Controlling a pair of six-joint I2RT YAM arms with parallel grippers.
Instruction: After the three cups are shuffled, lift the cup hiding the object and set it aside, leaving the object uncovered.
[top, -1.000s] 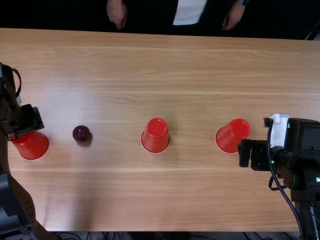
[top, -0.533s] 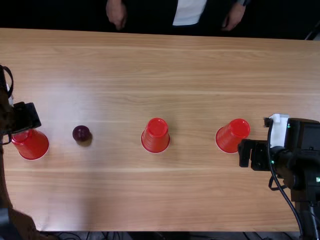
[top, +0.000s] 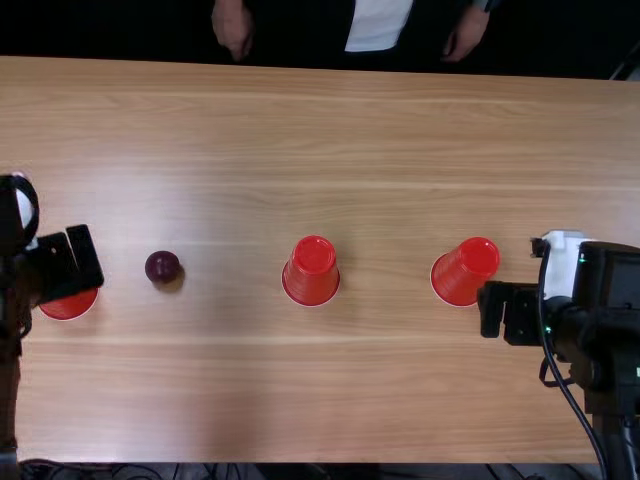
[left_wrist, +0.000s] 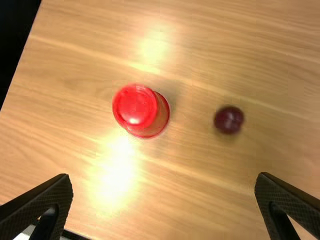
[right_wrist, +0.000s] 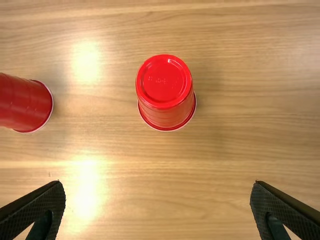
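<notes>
Three red cups stand upside down in a row on the wooden table (top: 320, 150). The left cup (top: 68, 304) (left_wrist: 140, 110) is at the far left, partly hidden under my left gripper (top: 68, 268), which hangs open above it (left_wrist: 160, 220) and apart from it. A dark purple ball (top: 163, 267) (left_wrist: 229, 120) lies uncovered on the table just right of that cup. The middle cup (top: 311, 270) (right_wrist: 22, 103) and the right cup (top: 464, 271) (right_wrist: 165, 93) stand untouched. My right gripper (top: 492, 308) (right_wrist: 160, 220) is open, just right of the right cup.
A person stands behind the far edge with hands (top: 236, 28) off the table. The table's left edge (left_wrist: 20, 75) runs close to the left cup. Bare wood lies between the cups and across the far half.
My left gripper has risen and drifted slightly right, now covering more of the left cup. The cups, the ball and the right arm have stayed in place.
</notes>
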